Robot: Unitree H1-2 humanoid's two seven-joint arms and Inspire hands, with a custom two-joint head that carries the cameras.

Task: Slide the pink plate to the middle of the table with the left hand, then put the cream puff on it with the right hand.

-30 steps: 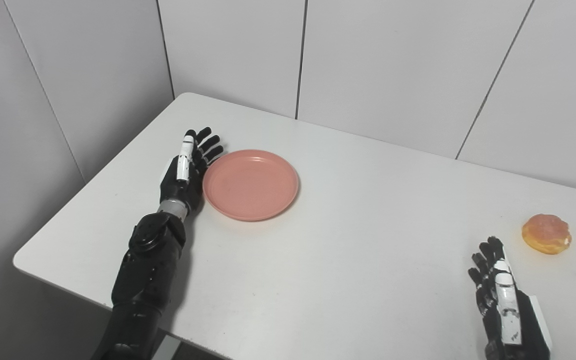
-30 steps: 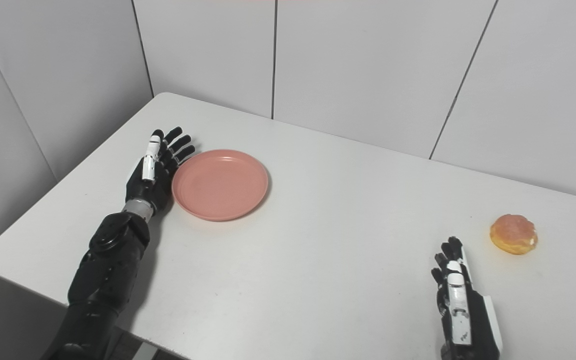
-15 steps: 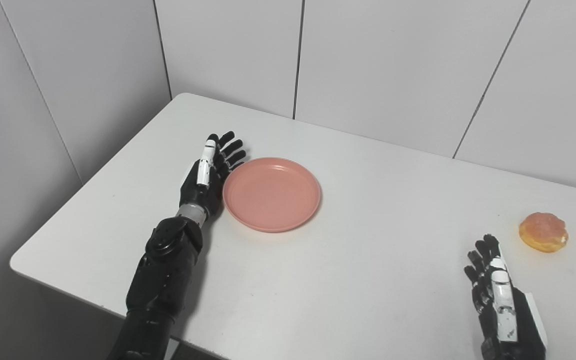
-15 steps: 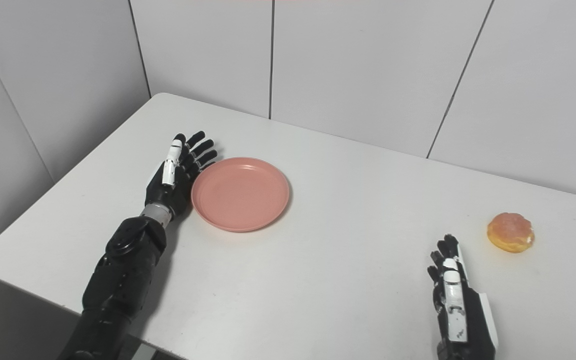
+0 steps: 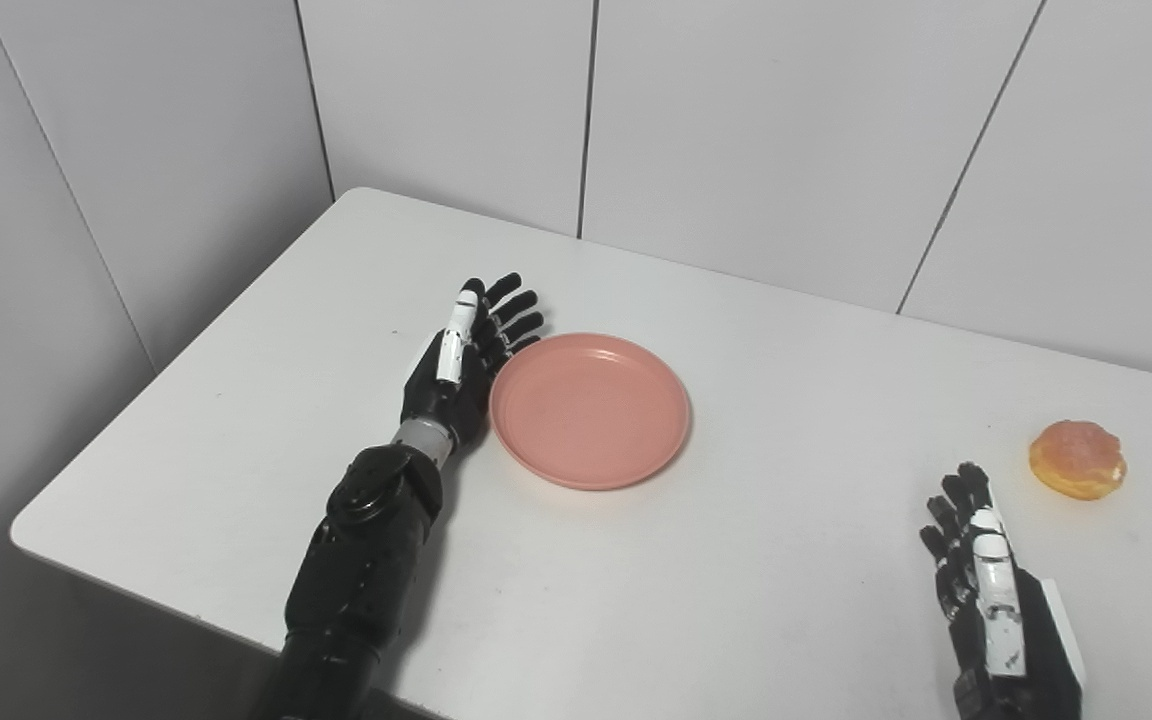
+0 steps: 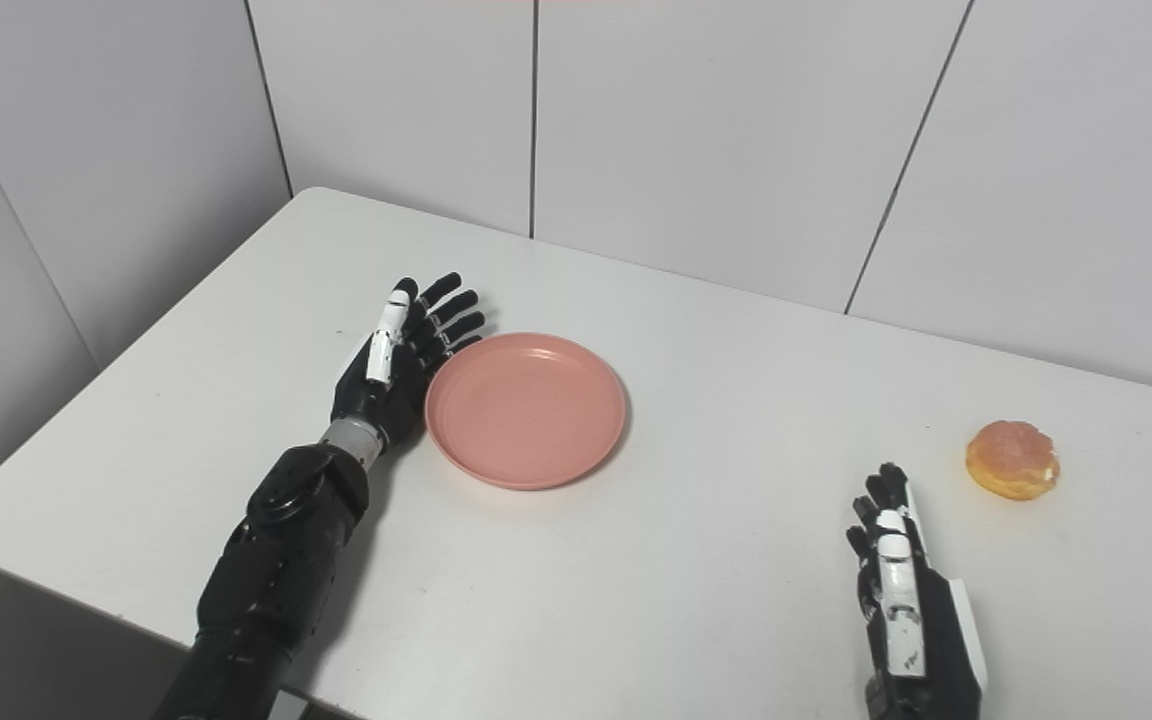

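Left robot hand (image 5: 458,370), fingers spread, flat against left rim of pink plate (image 5: 590,410), left of surface (image 5: 736,560) middle. Right robot hand (image 6: 904,600) open, empty, near cream puff (image 6: 1013,459). Puff probably soft: cradle sides gently.

Lighting evenly and softly from overhead, casting only faint shadows beneath the pink plate (image 5: 590,410), cream puff (image 5: 1077,459) and left arm (image 5: 366,540) onto the white table (image 5: 736,560). Staying sharp throughout, showing no glare or blur.
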